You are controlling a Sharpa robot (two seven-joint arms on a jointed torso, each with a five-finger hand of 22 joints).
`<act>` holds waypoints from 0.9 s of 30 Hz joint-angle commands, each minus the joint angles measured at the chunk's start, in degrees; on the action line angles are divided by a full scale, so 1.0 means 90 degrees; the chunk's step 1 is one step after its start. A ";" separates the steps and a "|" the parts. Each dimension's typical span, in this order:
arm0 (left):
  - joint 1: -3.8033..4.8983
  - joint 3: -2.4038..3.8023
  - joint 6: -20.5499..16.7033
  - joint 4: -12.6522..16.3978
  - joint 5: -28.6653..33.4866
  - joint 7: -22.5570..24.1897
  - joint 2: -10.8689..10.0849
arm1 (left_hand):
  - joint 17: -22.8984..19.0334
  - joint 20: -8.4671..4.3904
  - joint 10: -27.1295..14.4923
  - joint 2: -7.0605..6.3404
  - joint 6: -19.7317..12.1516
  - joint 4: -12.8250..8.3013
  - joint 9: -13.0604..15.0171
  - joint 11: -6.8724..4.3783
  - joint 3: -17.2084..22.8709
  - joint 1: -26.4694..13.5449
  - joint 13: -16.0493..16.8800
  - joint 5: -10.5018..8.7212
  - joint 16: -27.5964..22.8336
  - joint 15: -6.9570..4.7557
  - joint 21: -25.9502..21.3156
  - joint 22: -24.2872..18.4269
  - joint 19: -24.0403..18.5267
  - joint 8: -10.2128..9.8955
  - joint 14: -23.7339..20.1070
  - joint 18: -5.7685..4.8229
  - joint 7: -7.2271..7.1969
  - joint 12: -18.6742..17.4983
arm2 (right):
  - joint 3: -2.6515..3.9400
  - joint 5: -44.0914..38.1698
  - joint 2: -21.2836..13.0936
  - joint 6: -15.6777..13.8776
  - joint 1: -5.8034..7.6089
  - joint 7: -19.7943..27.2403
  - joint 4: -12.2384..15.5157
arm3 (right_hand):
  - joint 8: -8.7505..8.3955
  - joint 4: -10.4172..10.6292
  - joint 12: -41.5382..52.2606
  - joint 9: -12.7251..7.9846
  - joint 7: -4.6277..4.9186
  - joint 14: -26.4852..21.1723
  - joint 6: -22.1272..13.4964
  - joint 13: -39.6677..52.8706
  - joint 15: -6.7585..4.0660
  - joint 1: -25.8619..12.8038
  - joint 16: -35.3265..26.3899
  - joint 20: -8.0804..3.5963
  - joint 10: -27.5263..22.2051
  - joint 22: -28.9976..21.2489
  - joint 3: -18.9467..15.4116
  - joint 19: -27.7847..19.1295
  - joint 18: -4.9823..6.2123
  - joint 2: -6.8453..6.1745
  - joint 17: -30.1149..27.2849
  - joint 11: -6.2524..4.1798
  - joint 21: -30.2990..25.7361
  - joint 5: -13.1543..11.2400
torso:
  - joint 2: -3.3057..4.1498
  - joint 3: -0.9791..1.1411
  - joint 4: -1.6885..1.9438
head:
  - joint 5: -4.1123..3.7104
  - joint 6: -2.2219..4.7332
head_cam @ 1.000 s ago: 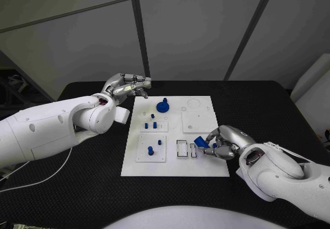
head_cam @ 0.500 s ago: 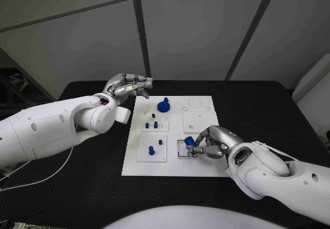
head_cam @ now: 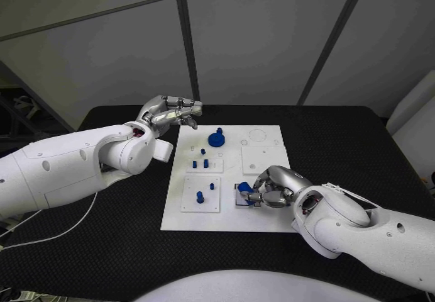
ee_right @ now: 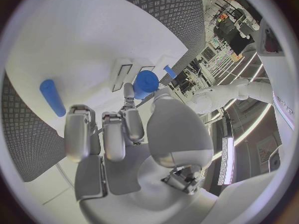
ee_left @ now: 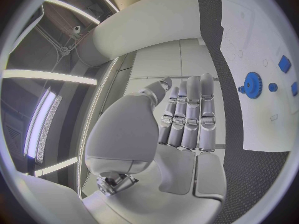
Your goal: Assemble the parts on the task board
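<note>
The white task board (head_cam: 227, 217) lies mid-table. My right hand (head_cam: 275, 189) pinches a blue part (head_cam: 244, 187) just over the slotted block (head_cam: 243, 199) near the board's front middle. In the right wrist view the blue part (ee_right: 146, 83) sits between a fingertip and the thumb, close to the slots (ee_right: 122, 74); a blue cylinder (ee_right: 52, 97) lies loose on the board. My left hand (head_cam: 170, 112) hovers at the board's far left corner, holding nothing, its fingers (ee_left: 188, 115) stretched out side by side.
A blue gear (head_cam: 215, 139) stands at the board's far middle, also seen as the gear (ee_left: 252, 84) from the left wrist. Small blue pegs (head_cam: 199, 165) and two more pegs (head_cam: 199, 198) stand in the left blocks. Black table (head_cam: 344, 138) surrounds the board.
My right hand has carried the blue part leftward from just right of the slotted block to above it. The left hand has stayed put.
</note>
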 commanded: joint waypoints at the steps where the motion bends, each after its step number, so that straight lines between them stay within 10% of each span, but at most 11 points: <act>1: 0.0009 0.0004 0.0074 0.0016 0.0013 0.0008 -0.0002 | -0.0010 0.0043 -0.0042 0.0043 -0.0056 0.0002 -0.0001 -0.0015 -0.0034 -0.0010 0.0009 0.0037 -0.0028 0.0020 -0.0033 -0.0007 -0.0007 -0.0007 -0.0013 -0.0118 0.0002 0.0024 | 0.0005 0.0030 0.0033 0.0096 0.0012 -0.0002 -0.0032 | 0.0041 0.0004 -0.0061 0.0031 -0.0018 0.0580 0.0034 0.0080 -0.0051 -0.0110 0.0027 -0.0046 -0.0039 0.0602 -0.0072 0.0007 -0.0070 0.0003 0.1356 -0.0034 0.0008 -0.0061 | 0.0001 -0.0001 -0.0001 | 0.0009 -0.0001; 13: 0.0009 0.0004 0.0070 0.0025 0.0013 -0.0001 -0.0016 | -0.0013 0.0047 -0.0054 0.0056 -0.0063 0.0013 0.0000 -0.0012 -0.0042 -0.0021 0.0012 0.0038 -0.0030 0.0023 -0.0047 -0.0015 -0.0005 -0.0005 -0.0017 -0.0118 0.0005 0.0032 | 0.0006 0.0031 0.0106 0.0097 0.0013 0.0013 -0.0084 | 0.0092 0.0023 -0.0234 0.0320 0.0007 0.0570 -0.0096 0.0031 -0.0033 -0.1143 0.0001 -0.0036 -0.0091 0.0544 -0.0257 -0.0043 -0.0054 -0.0224 0.1315 -0.0011 -0.0054 -0.1932 | -0.0004 -0.0001 -0.0003 | 0.0029 -0.0025; 21: 0.0009 0.0004 0.0063 0.0028 0.0013 -0.0001 -0.0026 | -0.0013 0.0047 -0.0054 0.0056 -0.0063 0.0013 0.0000 -0.0012 -0.0042 -0.0021 0.0012 0.0038 -0.0030 0.0023 -0.0047 -0.0015 -0.0005 -0.0005 -0.0017 -0.0118 0.0005 0.0032 | 0.0005 0.0023 0.0042 0.0013 0.0013 0.0079 -0.0019 | 0.0100 0.0013 -0.0234 0.0369 0.0006 0.0570 -0.0110 0.0050 -0.0033 -0.1158 -0.0002 -0.0033 -0.0082 0.0546 -0.0141 -0.0043 -0.0054 -0.0210 0.1311 -0.0008 -0.0057 -0.1833 | -0.0008 0.0003 -0.0008 | 0.0034 -0.0037; 27: 0.0009 0.0004 0.0063 0.0029 0.0013 -0.0002 -0.0031 | -0.0013 0.0047 -0.0054 0.0056 -0.0063 0.0013 0.0000 -0.0012 -0.0042 -0.0021 0.0012 0.0038 -0.0030 0.0023 -0.0047 -0.0015 -0.0005 -0.0005 -0.0017 -0.0118 0.0005 0.0032 | 0.0002 0.0020 -0.0084 -0.0018 0.0012 0.0270 0.0115 | 0.0121 -0.0017 -0.0192 0.0473 -0.0010 0.0574 -0.0110 0.0128 -0.0044 -0.0773 0.0004 -0.0043 -0.0031 0.0570 -0.0022 -0.0026 -0.0058 -0.0091 0.1328 -0.0026 -0.0046 -0.1168 | -0.0012 0.0003 -0.0008 | 0.0036 -0.0041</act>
